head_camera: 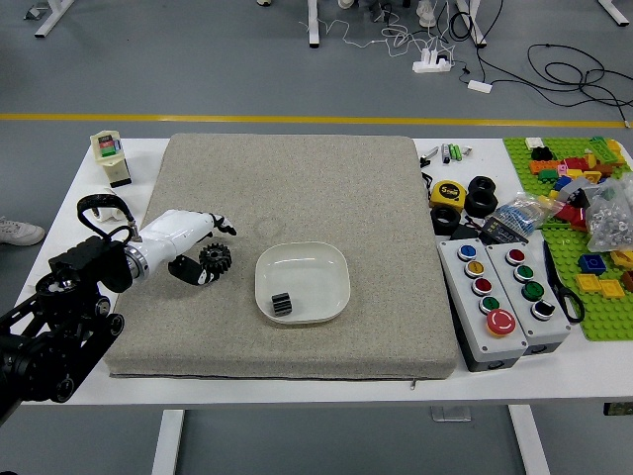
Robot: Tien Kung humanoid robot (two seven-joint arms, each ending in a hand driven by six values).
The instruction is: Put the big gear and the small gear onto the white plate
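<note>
We see the left hand [176,236] reaching in from the left edge of the frame, palm side toward the big gear [215,259], which is left of the plate. Its fingers and thumb are well parted, with the gear in the gap between them, near the thumb; we see no closed grasp, though we cannot tell whether the thumb touches it. We judge this spread is meant to bring fingers and thumb to opposite sides of the toothed rim, so that closing them would trap it. The soft-looking grey mat [297,188] probably gives some grip under the gear and keeps it from skating away. The risk, as we read it, is that the thumb nudges the gear along instead of pinching it.

The white plate [307,267], a shallow dish with a raised rim, sits near the middle of the frame. It holds the small gear [282,304], in its lower left part, so half the job looks done. Placed there, the small gear leaves bare plate to its upper right, where we would set the big one down once it is lifted over the rim.

At the right of the frame, a clear plastic bag [611,213] holds small pale pieces we cannot make out, and it lies on a green baseplate [598,319] that carries coloured bricks.
</note>
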